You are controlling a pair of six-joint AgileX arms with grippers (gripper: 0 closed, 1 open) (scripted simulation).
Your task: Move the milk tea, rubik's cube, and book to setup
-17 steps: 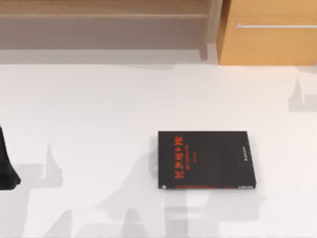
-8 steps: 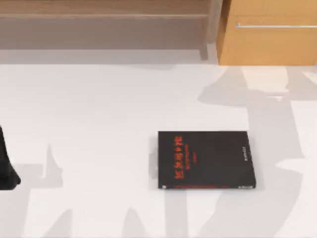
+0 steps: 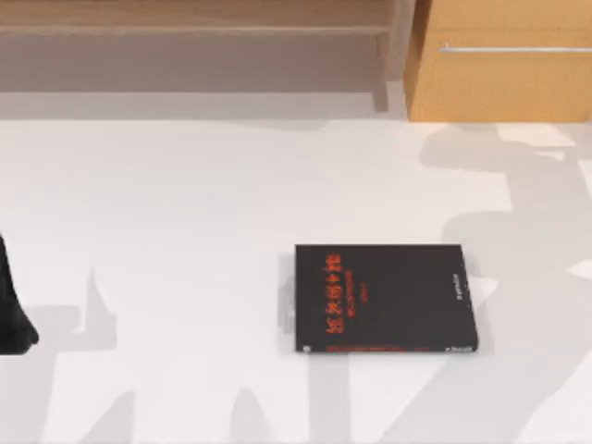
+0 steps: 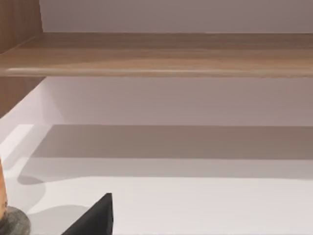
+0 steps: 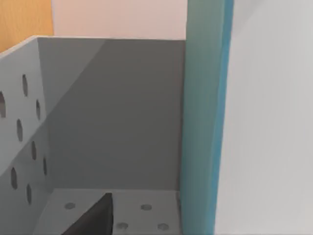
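One black book point(image 3: 387, 298) with red lettering on its cover lies flat on the white surface point(image 3: 185, 203), a little right of the middle in the top view, with nothing touching it. Along the far edge stand one long wooden shelf point(image 3: 194, 28) on the left and one orange-wood cabinet point(image 3: 504, 83) with a thin metal handle point(image 3: 513, 48) on the right. The left arm point(image 3: 13, 310) is a dark shape at the left edge; whether its end effector is clenched or released cannot be told. The right wrist view looks into a grey perforated bin point(image 5: 29, 147) beside a teal upright panel point(image 5: 203, 122); the right end effector's state also cannot be told.
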